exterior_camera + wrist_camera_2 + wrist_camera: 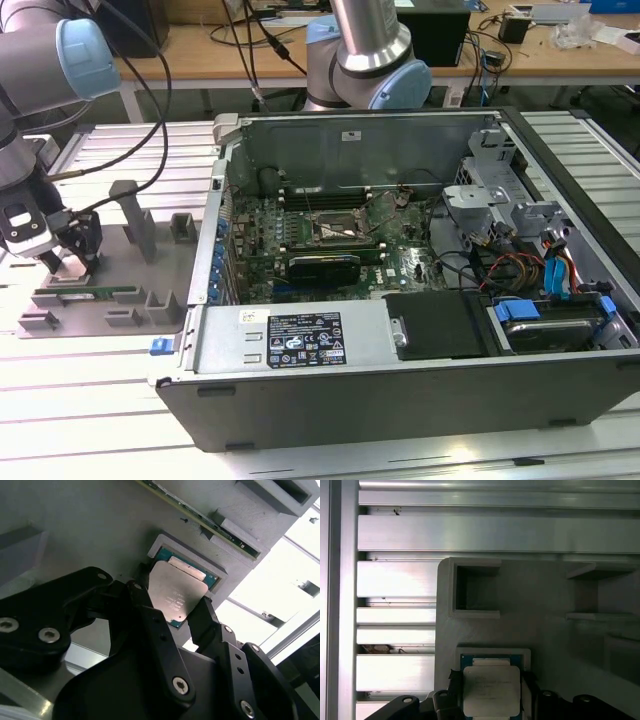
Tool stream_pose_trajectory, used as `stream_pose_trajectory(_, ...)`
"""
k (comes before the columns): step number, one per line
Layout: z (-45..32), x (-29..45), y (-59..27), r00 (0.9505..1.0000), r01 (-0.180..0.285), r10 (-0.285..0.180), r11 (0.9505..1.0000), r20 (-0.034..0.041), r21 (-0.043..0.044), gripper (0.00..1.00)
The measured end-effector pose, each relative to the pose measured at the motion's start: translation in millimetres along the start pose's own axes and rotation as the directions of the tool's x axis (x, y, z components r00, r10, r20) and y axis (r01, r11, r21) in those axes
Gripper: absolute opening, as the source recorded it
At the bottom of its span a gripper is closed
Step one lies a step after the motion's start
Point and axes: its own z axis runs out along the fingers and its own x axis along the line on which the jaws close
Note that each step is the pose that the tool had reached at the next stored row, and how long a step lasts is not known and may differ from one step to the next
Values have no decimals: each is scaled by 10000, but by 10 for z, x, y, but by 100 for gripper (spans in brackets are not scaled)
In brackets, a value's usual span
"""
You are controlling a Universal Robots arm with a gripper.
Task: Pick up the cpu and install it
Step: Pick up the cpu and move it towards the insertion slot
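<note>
Second wrist view: the end effector (172, 603) pinches the cpu (176, 591) by its edges; its faint print is unreadable.

cpu (176, 591) near edge behind hand (172, 605)

Wooden desks (560, 58) behind slatted metal table (90, 400)

Open computer case (400, 405) beside grey tray (150, 275) — memory stick (97, 294) on it.
</note>
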Motion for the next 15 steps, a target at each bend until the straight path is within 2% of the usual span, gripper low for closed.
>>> stream_pose_trajectory(5,-14,0,0,10000,0,0,10000,-3,3,55)
stream_pose_trajectory(15,-163,-4,4,10000,0,0,10000,-1,1,55)
